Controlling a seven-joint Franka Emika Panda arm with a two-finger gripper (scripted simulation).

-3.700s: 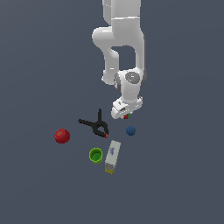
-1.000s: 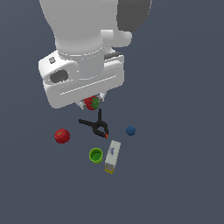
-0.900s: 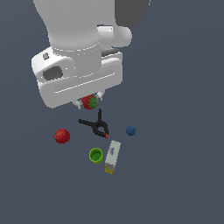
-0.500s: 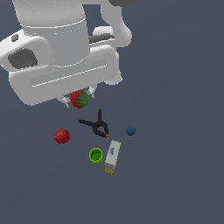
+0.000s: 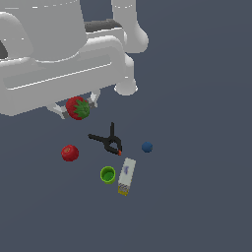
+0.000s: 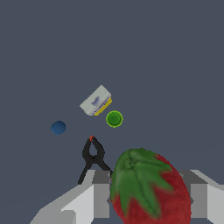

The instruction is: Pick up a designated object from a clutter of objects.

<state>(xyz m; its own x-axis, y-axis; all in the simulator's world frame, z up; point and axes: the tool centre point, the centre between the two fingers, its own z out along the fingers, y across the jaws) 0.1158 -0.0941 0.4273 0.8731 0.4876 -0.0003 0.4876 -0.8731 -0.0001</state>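
1. Above the bench: my claw (image 5: 78, 109) clamped on strawberry (image 5: 78, 108), lifted clear of the clutter.
2. Risk, I judge: round fruit slipping out if the grip is shallow.

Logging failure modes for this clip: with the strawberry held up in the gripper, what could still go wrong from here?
The strawberry is round and held only at its sides by the gripper; a jolt might let it slip. If it fell, it would likely land near the black clamp or red fruit, and could roll.
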